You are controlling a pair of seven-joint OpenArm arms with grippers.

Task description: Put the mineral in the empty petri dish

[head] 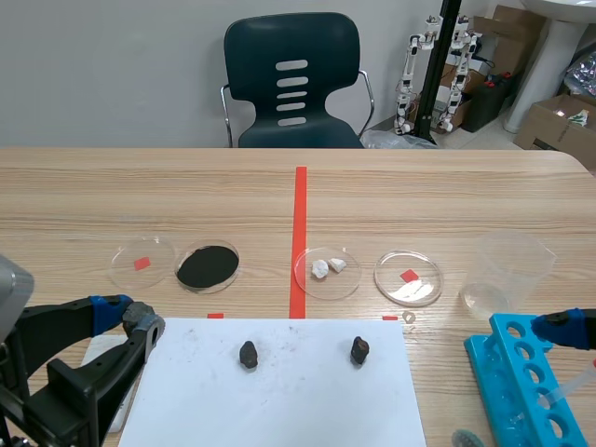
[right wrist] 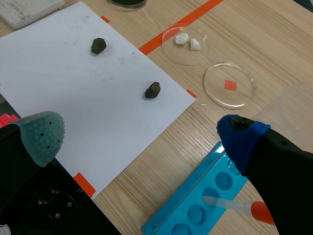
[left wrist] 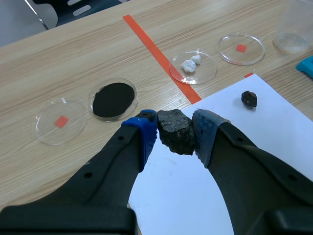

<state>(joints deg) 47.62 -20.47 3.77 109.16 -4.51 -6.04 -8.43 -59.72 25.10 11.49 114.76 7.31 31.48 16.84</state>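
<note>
We are past the pick-up: our left pincer [left wrist: 174,125] sits shut on a rock above the table, so next we carry it to an empty dish [left wrist: 48,131]

Room check from my seat: light wood-grain table [head: 102,191] runs out toward 12 o'clock. A dark blue-green plastic chair [head: 291,37] with a slotted back and metal frame stands at its far edge, dead on 12. Plain grey wall [head: 112,65] behind, from 10 to 12. At 1 there's a black pole [head: 448,56] with small white robot figures [head: 411,60] beside it. At 2, cardboard boxes [head: 556,126] and a white pedestal [head: 549,56]. Light is even and soft.
</note>
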